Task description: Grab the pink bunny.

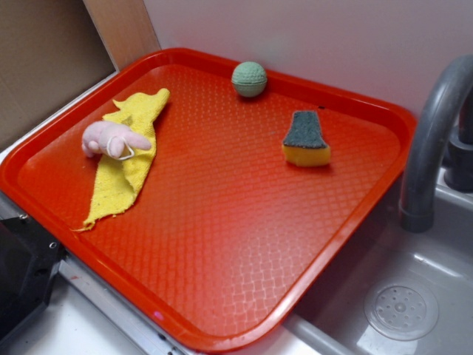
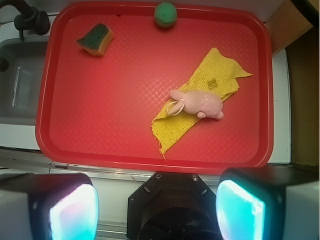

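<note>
The pink bunny point(image 1: 112, 139) lies on its side on a yellow cloth point(image 1: 126, 177) at the left of the red tray point(image 1: 222, 244). Its thin white loop sticks out at its front. In the wrist view the bunny point(image 2: 198, 104) lies on the cloth point(image 2: 200, 100) right of the tray's middle. My gripper point(image 2: 157, 210) is high above the tray's near edge, far from the bunny. Its jaws stand wide apart with nothing between them. The gripper does not show in the exterior view.
A green knitted ball point(image 1: 249, 78) sits at the tray's back edge. A yellow sponge with a green top point(image 1: 306, 140) lies at the back right. A grey tap point(image 1: 432, 140) and sink point(image 1: 399, 307) are to the right. A black base point(image 2: 172, 207) shows below my jaws.
</note>
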{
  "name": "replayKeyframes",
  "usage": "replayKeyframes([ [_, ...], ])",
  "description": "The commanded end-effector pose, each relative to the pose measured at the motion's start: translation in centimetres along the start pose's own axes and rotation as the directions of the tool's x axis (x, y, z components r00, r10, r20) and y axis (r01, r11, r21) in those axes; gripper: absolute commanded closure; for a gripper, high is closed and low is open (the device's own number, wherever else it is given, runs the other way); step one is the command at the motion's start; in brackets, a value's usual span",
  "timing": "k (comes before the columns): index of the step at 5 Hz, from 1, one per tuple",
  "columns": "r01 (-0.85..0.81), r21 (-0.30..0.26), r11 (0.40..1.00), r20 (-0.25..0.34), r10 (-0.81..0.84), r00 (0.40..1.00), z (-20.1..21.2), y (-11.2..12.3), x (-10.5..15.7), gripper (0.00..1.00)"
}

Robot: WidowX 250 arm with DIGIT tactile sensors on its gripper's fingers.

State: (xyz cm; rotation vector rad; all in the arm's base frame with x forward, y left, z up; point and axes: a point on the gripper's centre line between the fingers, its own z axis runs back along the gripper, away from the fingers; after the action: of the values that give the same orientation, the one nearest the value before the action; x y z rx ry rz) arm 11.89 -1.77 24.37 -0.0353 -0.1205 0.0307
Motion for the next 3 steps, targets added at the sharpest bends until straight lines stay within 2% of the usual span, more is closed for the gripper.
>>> replayKeyframes([
  [1, 0.000, 0.000, 1.000, 0.000, 0.000, 1.000, 0.0, 0.0, 0.0, 0.00],
  [2, -0.244, -0.029, 0.969, 0.092, 0.246, 0.965, -0.8, 0.8, 1.3, 0.00],
  [3, -0.477, -0.037, 0.878, 0.109, 0.478, 0.872, -2.3, 1.8, 2.8, 0.00],
])
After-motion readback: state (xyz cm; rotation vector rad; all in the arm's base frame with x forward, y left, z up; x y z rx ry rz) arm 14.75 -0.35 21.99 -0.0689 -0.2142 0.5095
